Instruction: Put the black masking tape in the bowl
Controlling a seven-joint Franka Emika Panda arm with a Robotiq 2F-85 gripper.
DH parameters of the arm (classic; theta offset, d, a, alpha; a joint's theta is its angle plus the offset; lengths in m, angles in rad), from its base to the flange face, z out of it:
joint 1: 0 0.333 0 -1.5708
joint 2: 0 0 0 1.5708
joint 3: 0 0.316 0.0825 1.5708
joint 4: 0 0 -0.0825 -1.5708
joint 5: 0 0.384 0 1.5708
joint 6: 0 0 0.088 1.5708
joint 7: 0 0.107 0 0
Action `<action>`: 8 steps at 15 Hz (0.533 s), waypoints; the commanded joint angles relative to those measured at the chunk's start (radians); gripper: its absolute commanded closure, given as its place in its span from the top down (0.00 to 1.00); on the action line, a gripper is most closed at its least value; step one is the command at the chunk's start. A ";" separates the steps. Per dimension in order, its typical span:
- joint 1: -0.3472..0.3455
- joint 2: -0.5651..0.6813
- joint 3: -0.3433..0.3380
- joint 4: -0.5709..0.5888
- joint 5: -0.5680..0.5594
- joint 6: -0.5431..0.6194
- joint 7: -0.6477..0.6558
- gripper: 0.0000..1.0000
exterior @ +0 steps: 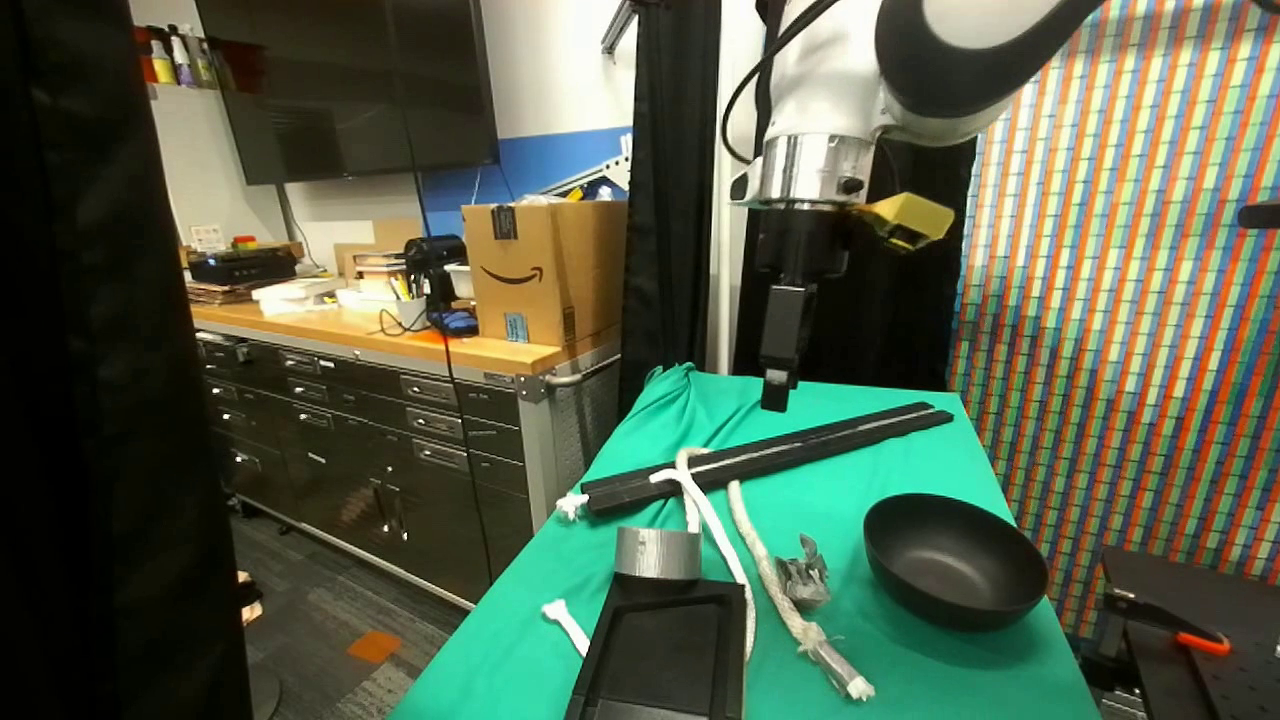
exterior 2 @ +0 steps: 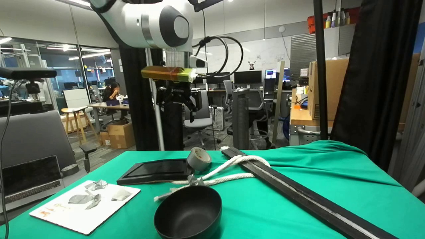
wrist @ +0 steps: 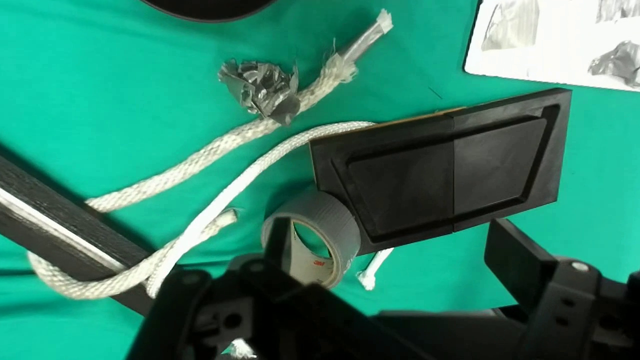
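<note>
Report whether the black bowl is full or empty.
Empty: in both exterior views, the black bowl shows only a smooth, bare inner surface, with nothing resting in it.

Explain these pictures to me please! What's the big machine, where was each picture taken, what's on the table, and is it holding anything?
It's a robot arm with a gripper for grabbing. Two pictures look on from outside; the close-up looks down from its wrist. On the green cloth are a black bowl, a roll of grey tape, a black slab, a long rod, ropes, a crumpled scrap and a white board. The gripper is open above the cloth and holds nothing.
</note>
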 commanded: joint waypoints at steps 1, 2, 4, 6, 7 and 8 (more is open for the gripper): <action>0.000 0.134 0.004 0.134 0.016 0.010 -0.007 1.00; -0.001 0.161 0.005 0.153 0.018 0.018 -0.010 1.00; -0.003 0.209 0.008 0.182 0.024 0.039 -0.016 1.00; -0.009 0.239 0.015 0.193 0.052 0.064 -0.037 1.00; -0.012 0.255 0.018 0.197 0.065 0.079 -0.047 1.00; -0.015 0.270 0.020 0.199 0.079 0.096 -0.060 1.00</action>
